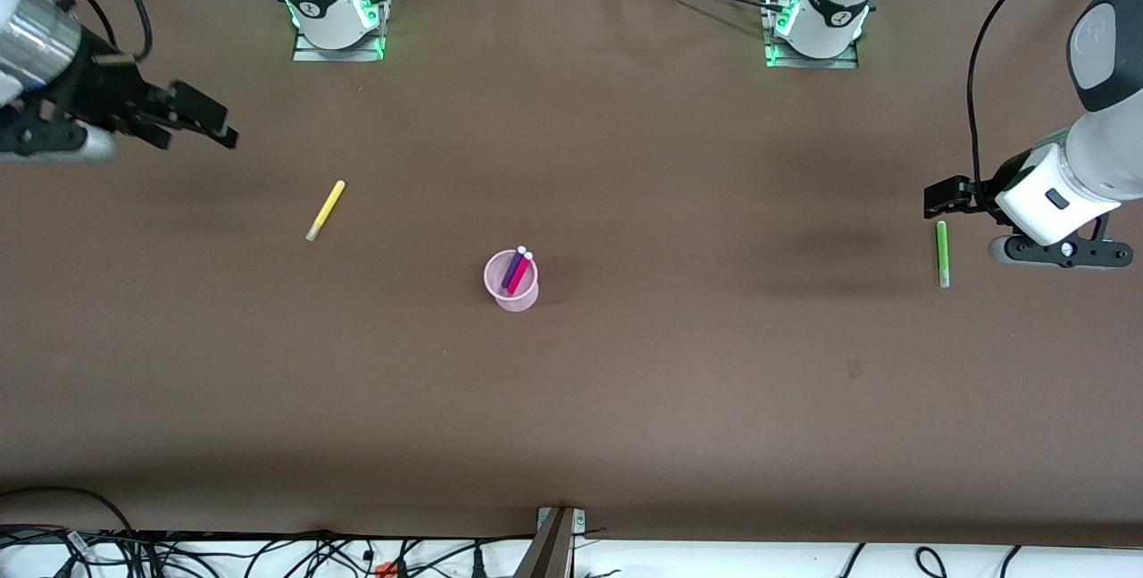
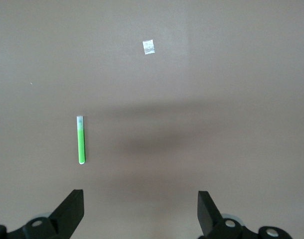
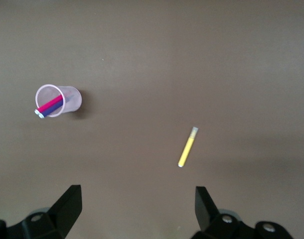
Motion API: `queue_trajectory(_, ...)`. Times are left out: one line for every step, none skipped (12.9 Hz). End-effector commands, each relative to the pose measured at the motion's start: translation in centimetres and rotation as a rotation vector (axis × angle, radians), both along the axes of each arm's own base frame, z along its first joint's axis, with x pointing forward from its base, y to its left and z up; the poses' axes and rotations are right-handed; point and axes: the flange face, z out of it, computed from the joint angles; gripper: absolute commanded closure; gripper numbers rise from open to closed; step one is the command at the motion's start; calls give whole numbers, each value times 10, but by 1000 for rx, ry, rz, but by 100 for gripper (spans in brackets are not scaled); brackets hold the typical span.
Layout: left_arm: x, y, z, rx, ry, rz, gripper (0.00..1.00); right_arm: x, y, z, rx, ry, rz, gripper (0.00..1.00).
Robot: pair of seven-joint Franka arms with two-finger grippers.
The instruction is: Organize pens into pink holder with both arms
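Both hands are open and empty: left hand (image 1: 938, 196) over the green pen (image 1: 941, 253) at frame right, right hand (image 1: 201, 118) upper left, above the yellow pen (image 1: 325, 210). Purple and pink pens stand in the centre holder (image 1: 511, 281). A pen may roll from a skewed pinch, or a careless drop could tip the holder.

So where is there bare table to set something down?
Between the yellow pen and pink holder, between the holder and green pen, and the whole strip nearer the camera. Nowhere is crowded; the left gripper hangs by the green pen.
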Motion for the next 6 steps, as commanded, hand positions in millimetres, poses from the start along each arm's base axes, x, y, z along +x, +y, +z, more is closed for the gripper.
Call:
queue_trajectory(-4, 1, 2, 14, 5, -18, 0, -8, -16, 0, -46, -21, 113, 0)
queue_trajectory(-4, 0, 2, 14, 5, -20, 0, -4, -18, 4, -77, -35, 137, 0)
queue_trajectory(-4, 0, 2, 13, 5, -21, 0, 0, -20, 3, -85, -34, 133, 0)
queue_trajectory(-3, 0, 2, 13, 3, -23, 0, 1, -20, 3, -84, -34, 125, 0)
queue_trajectory(-3, 0, 2, 13, 3, -23, 0, 4, -20, 3, -86, -39, 127, 0)
queue_trajectory(-4, 0, 2, 13, 5, -24, 0, 7, -19, 6, -89, -40, 131, 0)
